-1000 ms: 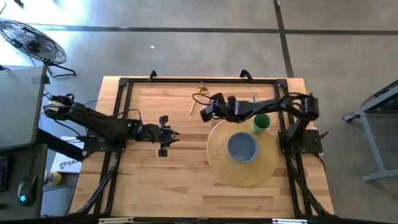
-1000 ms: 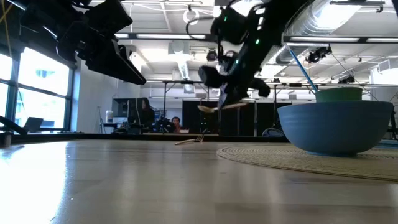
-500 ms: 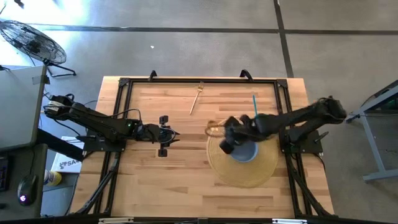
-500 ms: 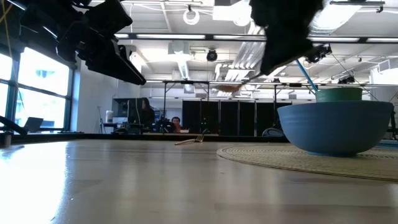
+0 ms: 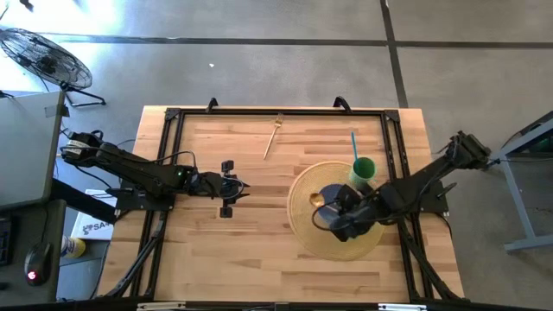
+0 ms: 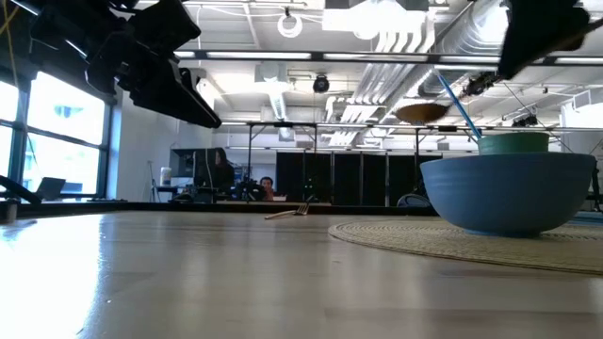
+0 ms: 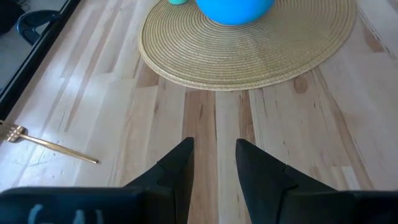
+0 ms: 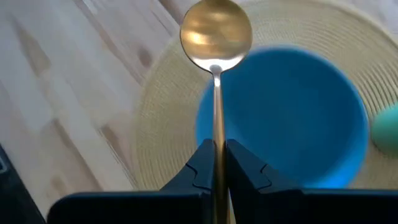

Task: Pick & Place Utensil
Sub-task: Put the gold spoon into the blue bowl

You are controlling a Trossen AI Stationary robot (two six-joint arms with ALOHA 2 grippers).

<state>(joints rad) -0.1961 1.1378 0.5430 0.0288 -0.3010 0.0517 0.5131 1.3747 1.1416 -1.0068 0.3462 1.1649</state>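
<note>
My right gripper (image 8: 216, 148) is shut on a gold spoon (image 8: 216, 31) and hovers over the blue bowl (image 8: 292, 118), which stands on a round woven placemat (image 8: 158, 124). In the high view this gripper (image 5: 329, 211) covers most of the bowl (image 5: 333, 192), and the spoon's bowl (image 5: 317, 200) shows over the mat's left part. In the low view the spoon (image 6: 421, 112) hangs in the air above the bowl (image 6: 509, 193). My left gripper (image 5: 233, 188) waits open at the table's left middle, above bare wood (image 7: 214, 162). My right gripper pinches the spoon's thin handle (image 8: 216, 127) between its two fingers. The spoon runs straight on along the fingers, its bowl end out ahead. The fingers slant down from the table's right side. The spoon is lifted clear, above the blue bowl's left rim and the placemat.
A green cup (image 5: 362, 169) with a blue straw stands on the mat's far right edge, behind the bowl. A gold fork (image 5: 274, 136) lies flat on the wood near the far edge (image 7: 43, 143). Black frame rails run along the table's sides.
My right gripper has carried the spoon from the table's far middle, beside the fork, toward the near and right edges until it is over the blue bowl. It has risen, rolled and tipped its fingers further down. The spoon stays in its hold.
</note>
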